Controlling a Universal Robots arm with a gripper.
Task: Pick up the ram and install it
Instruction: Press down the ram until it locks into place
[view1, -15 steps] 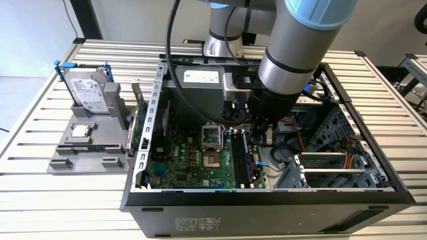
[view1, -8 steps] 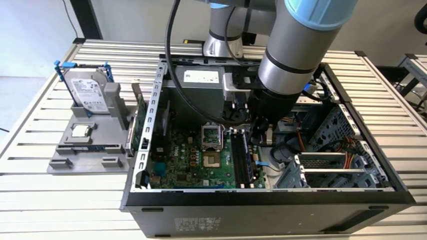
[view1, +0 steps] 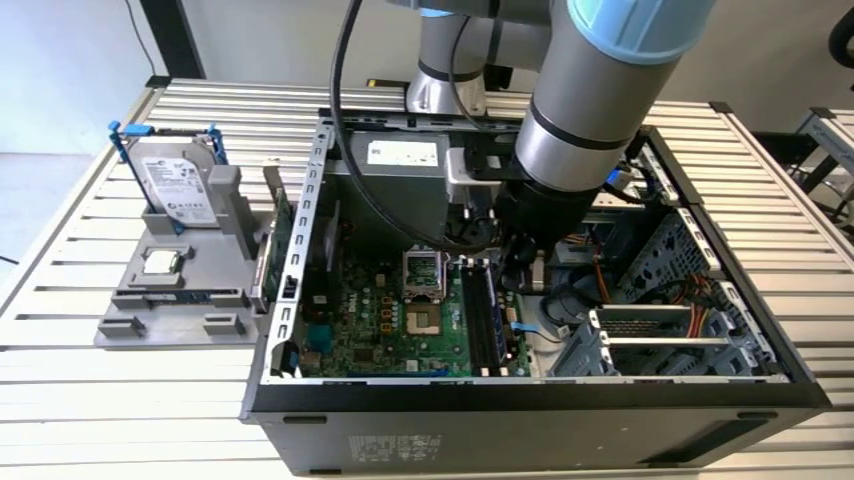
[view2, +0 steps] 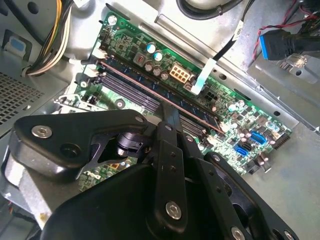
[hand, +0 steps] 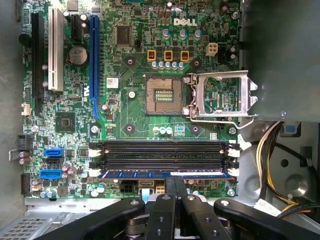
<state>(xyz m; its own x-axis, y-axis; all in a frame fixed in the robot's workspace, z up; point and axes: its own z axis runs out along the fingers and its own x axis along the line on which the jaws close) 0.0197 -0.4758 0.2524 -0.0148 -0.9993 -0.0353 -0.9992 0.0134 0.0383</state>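
**RAM Seating in Memory Slot**

Gripper (hand: 172, 187) fingers, nearest the lens, are pressed together over the ram (hand: 165, 174), which stands in the outermost memory slot (hand: 162, 150) bank position on the motherboard (hand: 130, 115). Judged step: installation, final seating. Downward pressure must stay square to the slot until the white latches (hand: 233, 171) close.

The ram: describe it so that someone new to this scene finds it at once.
Inside the open computer case lies a green motherboard with a bank of long memory slots. The ram is the thin stick standing in the slot nearest the gripper; the slots beside it are bare and black.
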